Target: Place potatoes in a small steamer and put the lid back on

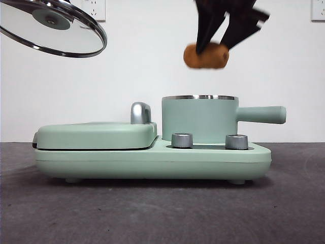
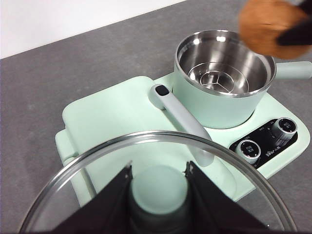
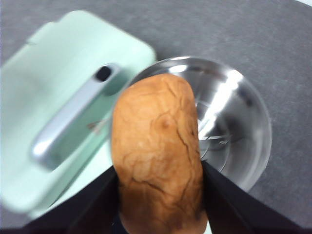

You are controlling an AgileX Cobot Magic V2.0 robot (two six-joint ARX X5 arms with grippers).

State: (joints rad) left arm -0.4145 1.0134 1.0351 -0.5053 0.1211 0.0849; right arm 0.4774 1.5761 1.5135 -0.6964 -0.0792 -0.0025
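Note:
The small mint-green steamer [image 1: 199, 118] stands open on the cooker base, its handle pointing right; its steel inside shows in the left wrist view [image 2: 223, 68] and the right wrist view [image 3: 229, 122]. My right gripper [image 1: 218, 38] is shut on the orange-brown potato [image 1: 205, 56] and holds it in the air above the steamer's mouth; the potato fills the right wrist view [image 3: 158, 151] and shows blurred in the left wrist view [image 2: 268, 27]. My left gripper [image 2: 158, 187] is shut on the mint-green knob of the glass lid [image 1: 53, 28], held high at the left, tilted.
The steamer sits on a mint-green cooker base [image 1: 152, 160] with two steel dials [image 1: 182, 140] at the front. A flat hinged griddle plate [image 1: 96, 134] with a grey handle [image 2: 183, 117] takes the base's left half. Dark grey tabletop lies all round.

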